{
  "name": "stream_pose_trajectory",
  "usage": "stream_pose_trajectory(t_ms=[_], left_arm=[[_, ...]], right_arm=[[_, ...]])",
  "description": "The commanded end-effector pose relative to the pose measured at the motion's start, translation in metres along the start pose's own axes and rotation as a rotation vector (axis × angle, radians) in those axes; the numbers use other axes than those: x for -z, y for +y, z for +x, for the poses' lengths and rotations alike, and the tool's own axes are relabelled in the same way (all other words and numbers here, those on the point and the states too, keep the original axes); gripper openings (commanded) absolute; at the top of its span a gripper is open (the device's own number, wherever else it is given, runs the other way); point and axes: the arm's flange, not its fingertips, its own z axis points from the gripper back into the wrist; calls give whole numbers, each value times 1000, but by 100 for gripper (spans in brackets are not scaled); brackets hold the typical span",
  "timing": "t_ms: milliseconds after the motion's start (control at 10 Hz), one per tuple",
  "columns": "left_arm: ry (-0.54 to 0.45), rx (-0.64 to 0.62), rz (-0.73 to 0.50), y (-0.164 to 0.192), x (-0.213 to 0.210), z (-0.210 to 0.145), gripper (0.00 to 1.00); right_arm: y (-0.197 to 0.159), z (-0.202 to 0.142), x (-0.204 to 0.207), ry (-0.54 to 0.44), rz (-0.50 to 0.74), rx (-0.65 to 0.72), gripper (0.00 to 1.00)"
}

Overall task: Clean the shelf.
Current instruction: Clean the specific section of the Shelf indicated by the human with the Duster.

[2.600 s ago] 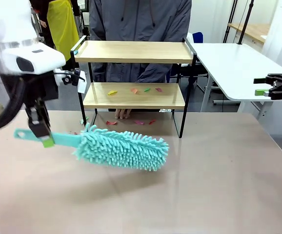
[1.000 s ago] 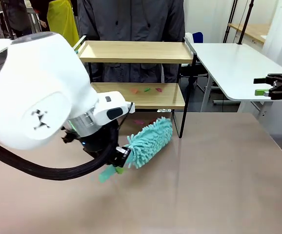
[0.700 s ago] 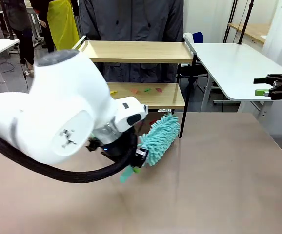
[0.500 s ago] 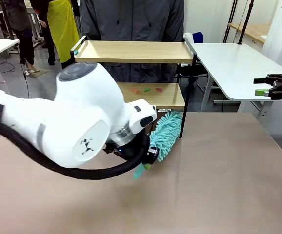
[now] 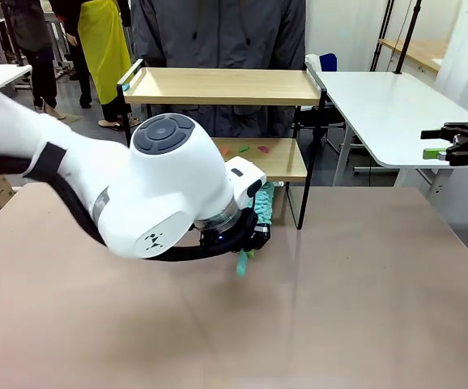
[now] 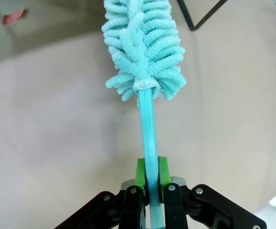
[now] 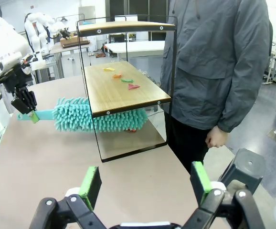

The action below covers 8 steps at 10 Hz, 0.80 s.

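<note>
Now: left tool clenched on the duster, its head under the shelf.
I see the green pads pinching the teal handle; the fluffy head sits beneath the lower board, between the legs, low by the tabletop. The shelf stands at the tabletop's far edge, just before a person, with coloured scraps on its lower board. My right tool hangs spread wide, empty, well off to the right.

- Front view: from the near edge, facing across the table to the shelf on the far side.
- Left wrist view: close, looking along the duster.
- Right wrist view: from the right end, facing left; it shares the shelf and duster with the front view.
</note>
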Motion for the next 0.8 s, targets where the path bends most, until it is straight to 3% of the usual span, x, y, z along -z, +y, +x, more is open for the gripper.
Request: stream_pose_trajectory(t_ms=[0,300,700], left_arm=[[-68,-26,-4,-42,45,9,13],[-64,-52,18,-52,77,23,13],[-14,-63,53,-57,116,16,13]], right_arm=[[0,2,1,1,-1,-5,100],[0,2,1,1,-1,-5,100],[0,2,1,1,-1,-5,100]])
